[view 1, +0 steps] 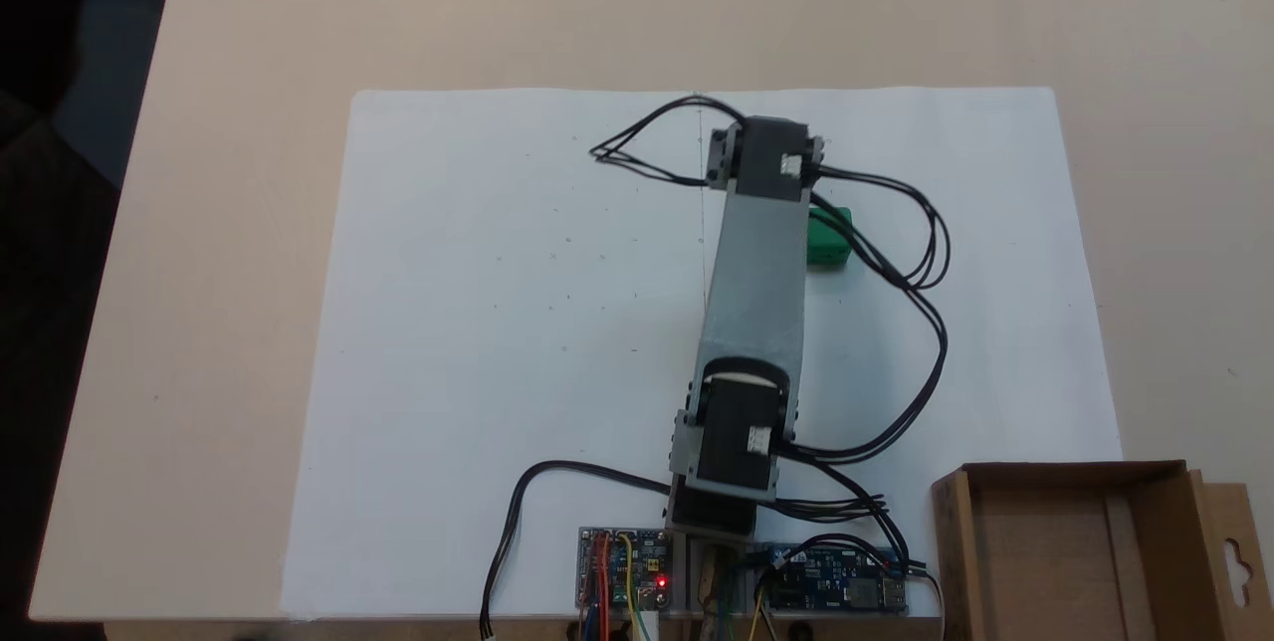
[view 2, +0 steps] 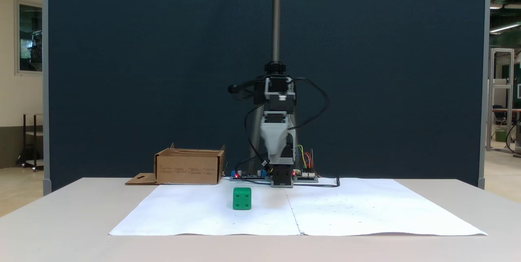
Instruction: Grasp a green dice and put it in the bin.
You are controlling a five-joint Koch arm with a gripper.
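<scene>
Approach step: the small bright green plastic dice (view 2: pixel 242 198) sits untouched on the white paper sheet (view 1: pixel 478 322), apart from the shallow brown cardboard bin (view 2: pixel 189 166); the hand's opening cannot be told; it must next descend over the dice.

The green dice (view 2: pixel 242 198) sits flat on white paper, four pips facing the camera; the empty open bin (view 2: pixel 188 167) stands at its ten o'clock.

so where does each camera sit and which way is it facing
Fixed view from above, looking down on the table: shows the arm from its base outward, partly covering the dice, with the bin at lower right.
Fixed view at table height, facing the arm head-on against a blue screen.
Both show the dice, bin, white sheet and circuit boards.
</scene>
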